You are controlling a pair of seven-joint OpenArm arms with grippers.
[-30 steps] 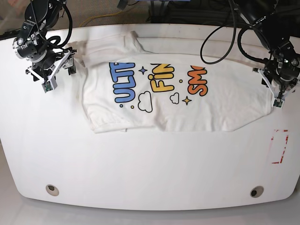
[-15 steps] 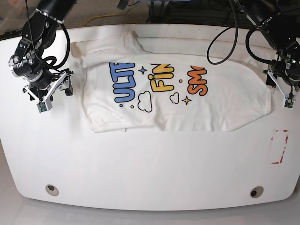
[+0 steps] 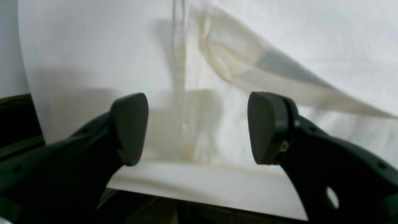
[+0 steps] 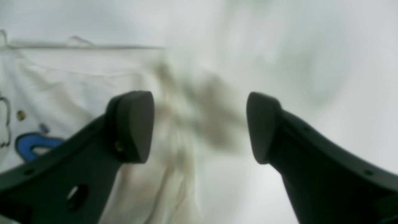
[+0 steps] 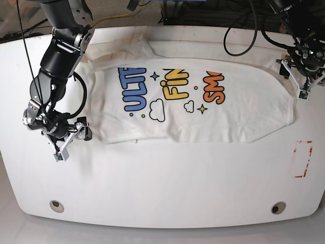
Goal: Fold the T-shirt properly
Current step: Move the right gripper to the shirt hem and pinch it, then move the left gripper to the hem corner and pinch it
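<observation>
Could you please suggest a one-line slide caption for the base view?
Printed T-shirt lies flat on the white table, both open grippers poised at its opposite ends.

The base view looks down from high above onto the whole white rounded table [image 5: 162, 178], far enough to take in both arms. The left wrist camera sits just behind the left gripper [image 3: 197, 127], looking out between its two dark, parted fingers, close to the table's edge. The right wrist camera sits likewise behind the right gripper [image 4: 199, 126]. Each close view shares with the overhead one a part of the white cotton T-shirt with coloured bubble letters [image 5: 198, 101], though blur makes the exact patch uncertain.
</observation>
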